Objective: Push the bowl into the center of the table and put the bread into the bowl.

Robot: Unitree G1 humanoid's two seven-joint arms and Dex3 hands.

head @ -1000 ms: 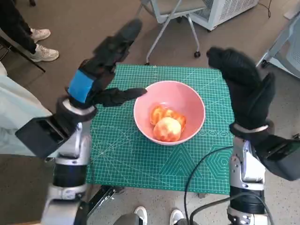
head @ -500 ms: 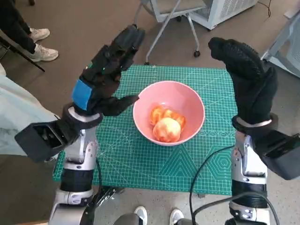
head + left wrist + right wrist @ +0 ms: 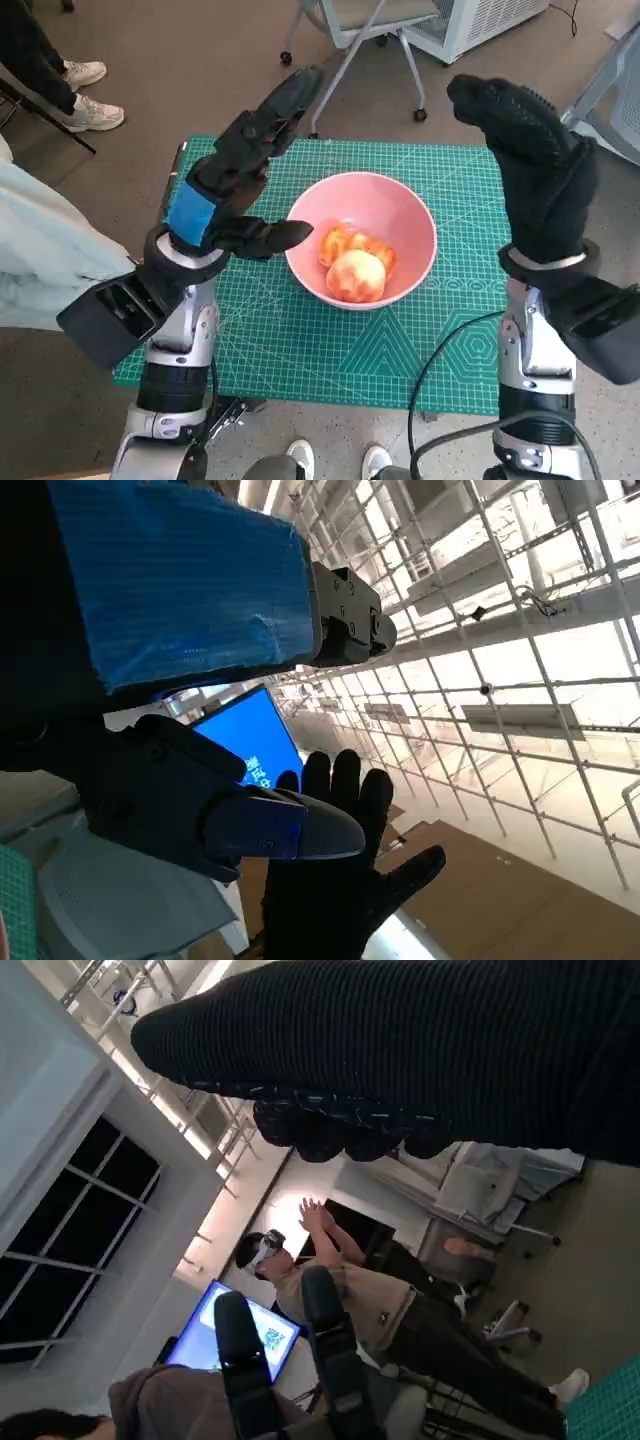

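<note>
The pink bowl (image 3: 362, 238) sits upright, mouth up, near the middle of the green-matted table (image 3: 280, 340), a little closer to the far edge than to the near one. It is round, so it has no long axis to speak of. The bread (image 3: 356, 263) lies inside it: a pale round piece toward the near wall and orange-brown pieces just behind it, touching one another, so the group runs roughly from the near side of the bowl toward the far side.

The left hand (image 3: 232, 185) hangs above the left part of the table, holding nothing, its fingers stretched toward the far edge and the thumb pointing at the bowl's left rim, the tip just beside it in the head view; it is well above the rim and does not touch it. The right hand (image 3: 530, 170) is raised over the right edge of the table, fingers apart and empty, well clear of the bowl. The left wrist view shows the gloved right hand spread open too.

Against the frame half a second back, the bowl and bread lie as they did. The left hand has moved a little to the right, and its thumb still points at the bowl's rim. The right hand is almost unchanged.

Beyond the far edge stands a chair on castors (image 3: 350, 40); a person's shoes (image 3: 85, 95) show on the floor at the far left. In the right wrist view a person (image 3: 350, 1300) stands with both hands raised.
</note>
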